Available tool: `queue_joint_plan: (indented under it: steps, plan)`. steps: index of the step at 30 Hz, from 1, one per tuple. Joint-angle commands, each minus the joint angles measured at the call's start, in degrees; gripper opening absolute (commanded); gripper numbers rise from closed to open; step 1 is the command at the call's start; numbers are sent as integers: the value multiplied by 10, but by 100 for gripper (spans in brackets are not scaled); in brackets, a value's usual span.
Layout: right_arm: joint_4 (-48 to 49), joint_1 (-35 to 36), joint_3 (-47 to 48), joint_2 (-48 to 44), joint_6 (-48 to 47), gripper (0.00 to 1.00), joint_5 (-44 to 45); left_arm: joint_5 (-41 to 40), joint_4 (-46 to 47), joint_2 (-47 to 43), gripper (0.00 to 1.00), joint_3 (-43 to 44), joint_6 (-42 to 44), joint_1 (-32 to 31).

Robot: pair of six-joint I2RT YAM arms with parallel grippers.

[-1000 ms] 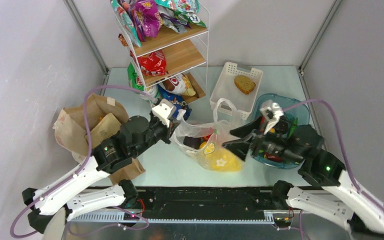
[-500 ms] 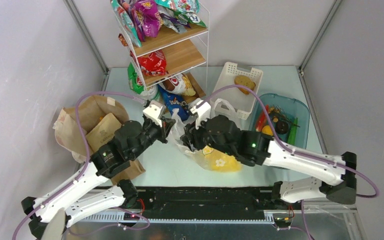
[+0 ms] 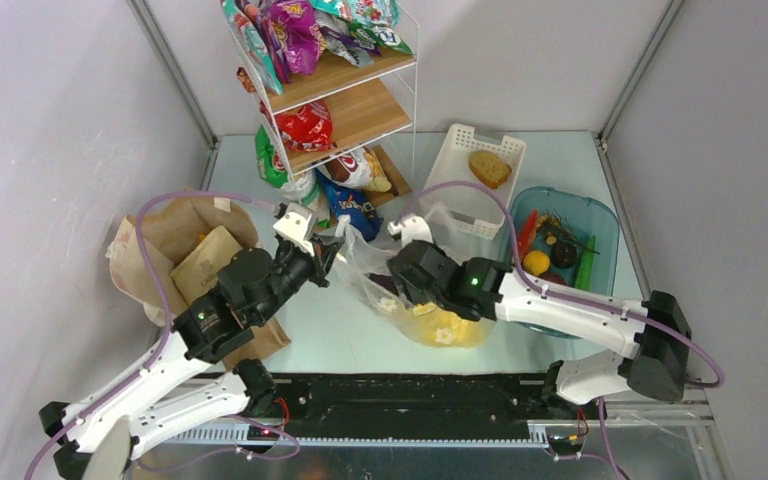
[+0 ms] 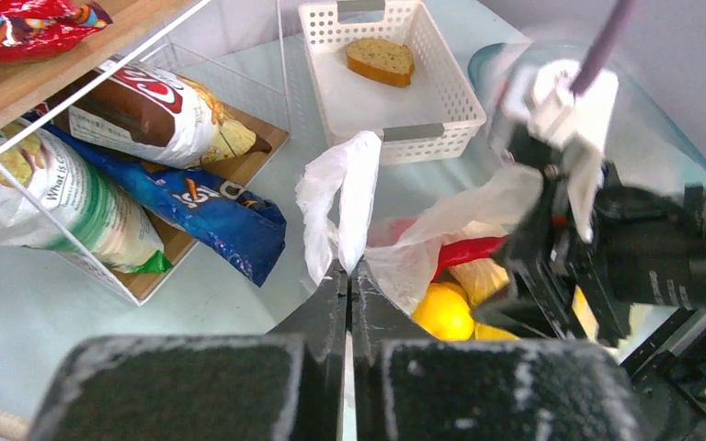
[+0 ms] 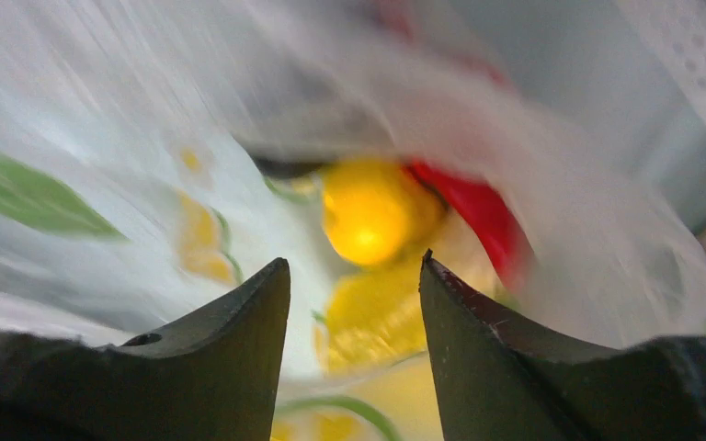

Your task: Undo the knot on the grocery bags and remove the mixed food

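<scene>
The clear plastic grocery bag [image 3: 365, 262] lies at the table's middle, its mouth spread. My left gripper [image 4: 347, 274] is shut on one of its loop handles [image 4: 349, 188] and holds that side up. A yellow fruit [image 4: 443, 312] and a red piece [image 4: 471, 250] show inside the bag. My right gripper [image 5: 354, 276] is open at the bag's mouth, with a blurred yellow fruit [image 5: 368, 211] and the red piece [image 5: 478, 216] just ahead of its tips and nothing between them. From above, the right gripper [image 3: 398, 290] sits over the bag. The brown paper bag [image 3: 175, 250] lies crumpled at the left.
A wire shelf rack [image 3: 345, 100] with snack packets stands at the back. To its right is a white basket [image 3: 457, 190] holding a bread slice [image 3: 489, 168]. A blue-tinted tub [image 3: 605, 228] with food items sits at the right.
My right arm moved down to the plastic bag's mouth, and its jaws narrowed somewhat. My left gripper drew the handle slightly left.
</scene>
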Motion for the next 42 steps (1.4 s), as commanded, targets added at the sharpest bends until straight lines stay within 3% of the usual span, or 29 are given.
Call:
queue_joint_plan:
  steps: [1, 5, 11, 18, 23, 26, 33, 42]
  plan:
    - [-98, 16, -86, -88, 89, 66, 38, -41, 28, -19, 0, -3, -12, 2]
    - [-132, 16, -168, -169, 150, 87, 25, -58, 27, -25, 0, -2, -6, 3]
    - [-179, -5, -235, -260, 219, 99, 28, -112, 26, -48, 0, -6, -2, 19]
    - [-209, -7, -257, -313, 258, 99, 47, -97, 28, -62, 0, -10, -4, 35]
    - [-181, 0, -230, -329, 241, 99, 45, 28, 37, -49, 0, -7, 11, 35]
    - [-159, 44, -196, -321, 242, 99, 64, 88, 39, -38, 0, -3, 17, 35]
    - [-151, 183, -69, -246, 250, 97, 174, 117, 40, -24, 0, -3, 16, 34]
    - [-42, 207, 2, -139, 135, 94, 177, 126, 40, -22, 0, -3, 16, 35]
